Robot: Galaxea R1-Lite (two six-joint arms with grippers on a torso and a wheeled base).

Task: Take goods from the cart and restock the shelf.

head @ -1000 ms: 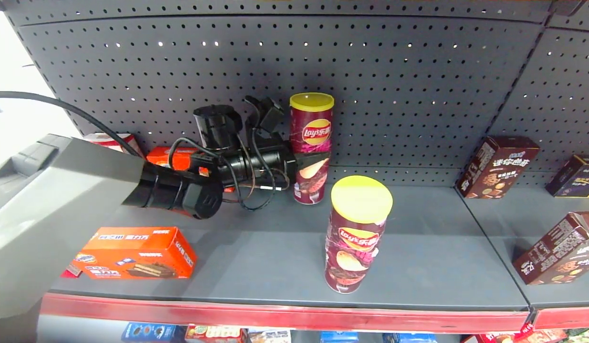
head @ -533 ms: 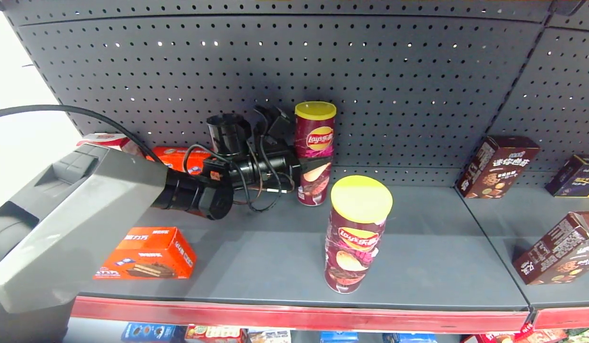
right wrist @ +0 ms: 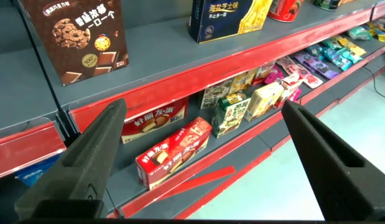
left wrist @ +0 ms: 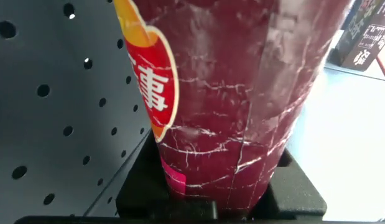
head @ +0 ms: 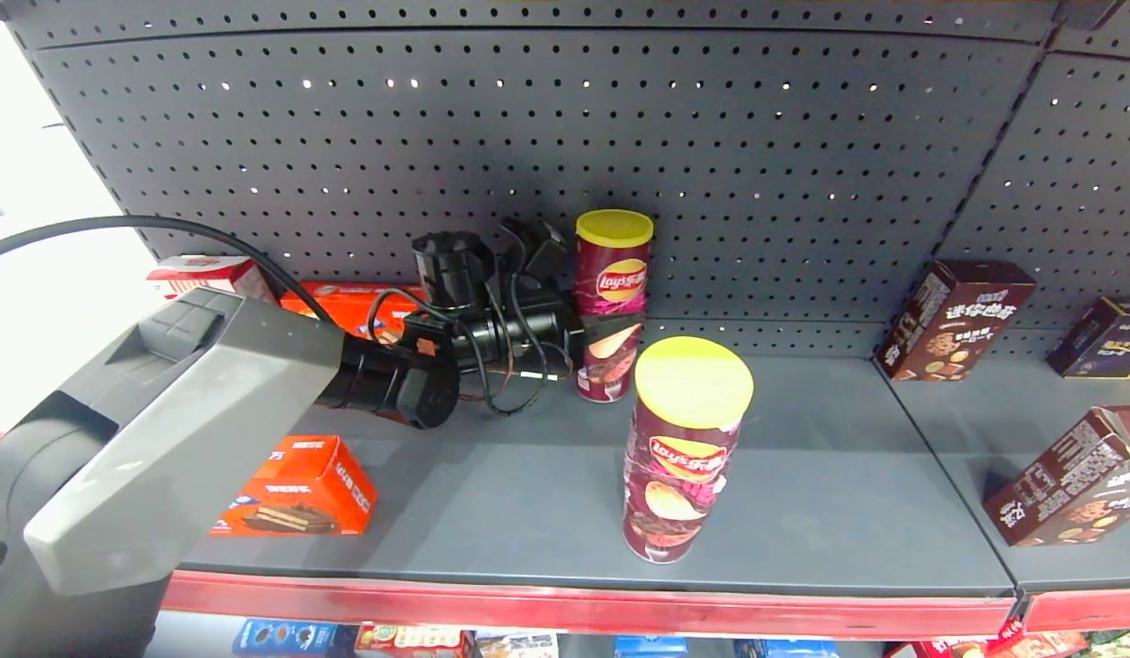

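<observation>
Two chip cans stand on the shelf (head: 491, 493) in the head view. The rear can (head: 613, 274), at mid-frame, is upright just before the pegboard (head: 528, 137), with the left gripper (head: 610, 322) clenched around its middle. The front can (head: 683, 448) stands free at centre, nearer the lower edge. Two orange boxes (head: 300, 489) sit at left, one lower left, one behind the arm. Three dark boxes (head: 953, 315) stand upright at right. The right gripper (right wrist: 204, 104) is spread wide, grasping nothing
</observation>
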